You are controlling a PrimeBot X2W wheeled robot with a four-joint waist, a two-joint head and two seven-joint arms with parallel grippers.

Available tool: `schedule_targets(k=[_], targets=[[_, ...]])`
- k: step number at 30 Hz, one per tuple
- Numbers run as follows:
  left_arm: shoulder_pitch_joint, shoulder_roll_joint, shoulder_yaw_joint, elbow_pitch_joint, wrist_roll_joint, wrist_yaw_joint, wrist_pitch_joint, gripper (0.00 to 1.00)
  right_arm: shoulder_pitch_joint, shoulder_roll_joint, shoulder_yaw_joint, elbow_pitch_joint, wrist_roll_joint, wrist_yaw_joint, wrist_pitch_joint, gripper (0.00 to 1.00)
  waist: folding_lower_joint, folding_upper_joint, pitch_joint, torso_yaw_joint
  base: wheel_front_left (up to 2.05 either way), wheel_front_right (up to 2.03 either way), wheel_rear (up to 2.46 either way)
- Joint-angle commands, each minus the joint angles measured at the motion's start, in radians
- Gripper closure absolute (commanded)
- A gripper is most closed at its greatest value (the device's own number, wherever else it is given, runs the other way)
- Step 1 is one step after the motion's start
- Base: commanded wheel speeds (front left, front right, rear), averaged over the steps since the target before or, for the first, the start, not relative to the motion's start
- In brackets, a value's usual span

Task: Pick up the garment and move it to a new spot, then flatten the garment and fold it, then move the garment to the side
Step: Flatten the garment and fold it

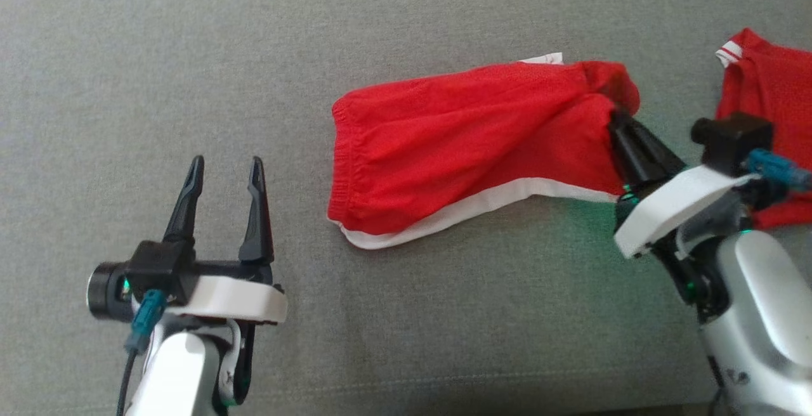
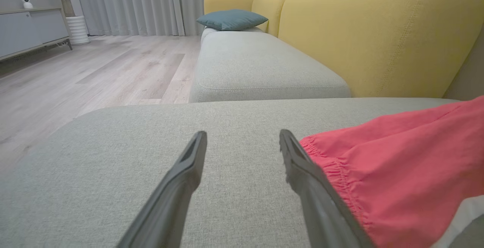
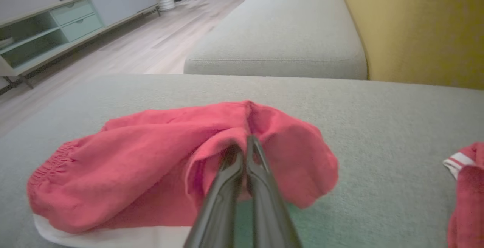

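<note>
The right gripper [image 1: 616,118], fingers pressed together, pinches the bunched end of the red shorts [image 1: 469,137] lying on the grey sofa cushion [image 1: 190,54], while the left gripper [image 1: 226,167] hovers spread apart near their elastic waistband.

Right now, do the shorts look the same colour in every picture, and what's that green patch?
Head view: the shorts are saturated red; a green glow tints the cushion beside the right gripper. Wrist views: the shorts wash out pink; right wrist view repeats the green tint, its fingers blurred.
</note>
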Motion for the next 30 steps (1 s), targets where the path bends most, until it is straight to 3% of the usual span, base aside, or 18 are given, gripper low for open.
schedule_targets(k=[1, 9, 10, 11, 12, 13, 22, 26, 30], targets=[[-0.046, 0.003, 0.033, -0.025, 0.014, -0.007, -0.012, 0.0, -0.039, 0.002, -0.011, -0.007, 0.014, 0.003, -0.011, 1.0, 0.0, 0.0, 0.007, 0.007, 0.0, 0.0, 0.0], [-0.062, -0.008, 0.03, -0.022, 0.024, -0.016, -0.012, 0.0, -0.094, -0.017, -0.074, 0.191, 0.088, 0.003, -0.068, 1.0, 0.0, 0.0, 0.041, 0.028, 0.0, 0.0, 0.0], [-0.064, -0.009, 0.031, -0.022, 0.025, -0.017, -0.012, 0.0, -0.1, -0.02, -0.073, 0.214, 0.1, 0.003, -0.08, 0.96, 0.0, 0.0, 0.045, 0.029, 0.0, 0.0, 0.0], [-0.065, -0.009, 0.031, -0.021, 0.027, -0.017, -0.012, 0.0, -0.106, -0.025, -0.069, 0.237, 0.107, 0.003, -0.092, 0.7, 0.0, 0.0, 0.049, 0.03, 0.0, 0.0, 0.0], [-0.067, -0.01, 0.031, -0.02, 0.028, -0.018, -0.012, 0.0, -0.113, -0.028, -0.065, 0.259, 0.118, 0.003, -0.104, 0.2, 0.0, 0.0, 0.052, 0.03, 0.0, 0.0, 0.0], [-0.068, -0.011, 0.032, -0.02, 0.029, -0.019, -0.012, 0.0, -0.12, -0.032, -0.061, 0.277, 0.125, 0.003, -0.122, 0.0, 0.0, 0.0, 0.055, 0.03, 0.0, 0.0, 0.0], [-0.063, -0.009, 0.044, -0.008, 0.038, -0.024, -0.012, 0.0, -0.101, -0.088, -0.067, 0.356, 0.073, 0.003, -0.264, 0.0, 0.0, 0.0, 0.04, 0.015, 0.0, 0.0, 0.0], [-0.052, -0.007, 0.05, -0.006, 0.039, -0.022, -0.012, 0.0, -0.063, -0.093, -0.091, 0.33, 0.039, 0.003, -0.297, 0.0, 0.0, 0.0, 0.025, 0.003, 0.0, 0.0, 0.0], [-0.034, 0.001, 0.058, -0.004, 0.041, -0.021, -0.012, 0.0, 0.006, -0.07, -0.126, 0.22, -0.016, 0.003, -0.326, 0.0, 0.0, 0.0, -0.001, -0.016, 0.0, 0.0, 0.0]])
